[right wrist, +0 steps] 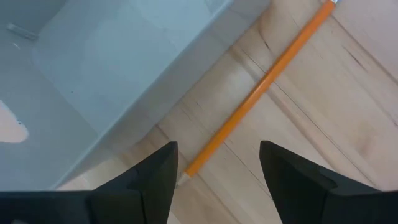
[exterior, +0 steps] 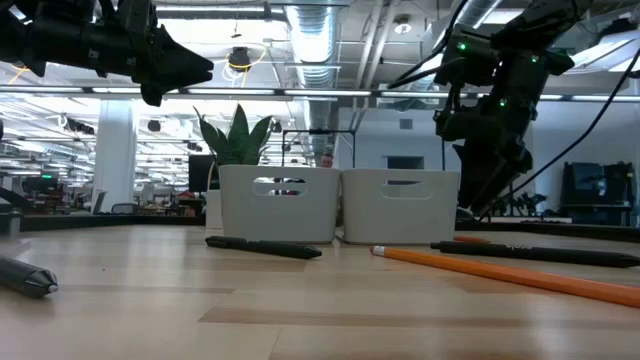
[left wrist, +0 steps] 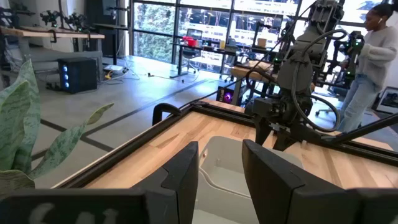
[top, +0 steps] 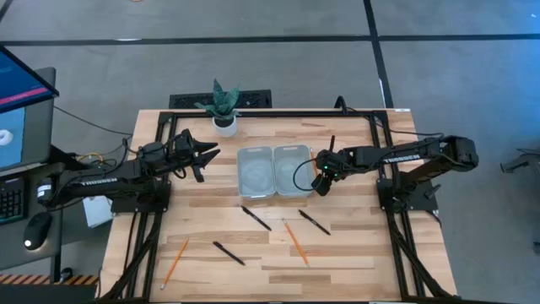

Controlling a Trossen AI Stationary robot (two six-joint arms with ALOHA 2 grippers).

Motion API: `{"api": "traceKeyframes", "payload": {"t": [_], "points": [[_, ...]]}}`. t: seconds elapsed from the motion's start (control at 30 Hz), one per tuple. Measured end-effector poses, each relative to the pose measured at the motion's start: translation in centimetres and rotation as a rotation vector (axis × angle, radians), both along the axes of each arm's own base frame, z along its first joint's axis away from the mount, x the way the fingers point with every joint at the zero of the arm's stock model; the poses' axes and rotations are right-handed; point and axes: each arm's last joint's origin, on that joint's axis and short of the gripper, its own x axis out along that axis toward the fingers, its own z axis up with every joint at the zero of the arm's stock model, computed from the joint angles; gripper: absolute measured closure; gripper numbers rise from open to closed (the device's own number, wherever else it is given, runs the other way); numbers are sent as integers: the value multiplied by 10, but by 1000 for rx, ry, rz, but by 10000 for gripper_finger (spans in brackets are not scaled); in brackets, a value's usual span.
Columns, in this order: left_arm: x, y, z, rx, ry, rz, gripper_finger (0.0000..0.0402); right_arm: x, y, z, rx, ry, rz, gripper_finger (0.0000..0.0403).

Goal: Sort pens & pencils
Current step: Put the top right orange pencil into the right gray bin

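Observation:
Two pale bins (top: 255, 171) (top: 292, 171) stand side by side mid-table. My right gripper (right wrist: 217, 168) is open and points steeply down just off the right bin's near right corner. An orange pencil (right wrist: 261, 87) lies flat on the wood below it, one end between the fingers, which stand clear of it. Two more pencils (top: 295, 242) (top: 175, 260) and three black pens (top: 256, 218) (top: 314, 222) (top: 228, 252) lie flat nearer the front. My left gripper (top: 211, 154) waits level and open, holding nothing, left of the bins.
A potted plant (top: 224, 105) stands at the far edge behind the left bin. A black frame (top: 371, 127) runs round the tabletop. Wood with pens and pencils on it lies between the bins and the front edge. A person (left wrist: 373, 56) stands in the room beyond the table.

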Motion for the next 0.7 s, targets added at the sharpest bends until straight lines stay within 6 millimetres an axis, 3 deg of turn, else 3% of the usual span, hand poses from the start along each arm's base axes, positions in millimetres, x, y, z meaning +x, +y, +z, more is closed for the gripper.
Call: {"api": "traceKeyframes", "payload": {"t": [0.4, 0.7], "points": [[0, 0, 0, 0, 0, 1, 287, 1, -1, 0, -23, 0, 10, 154], [0, 0, -1, -2, 5, 1, 287, 7, 0, -16, -73, 71, 129, 154]]}}
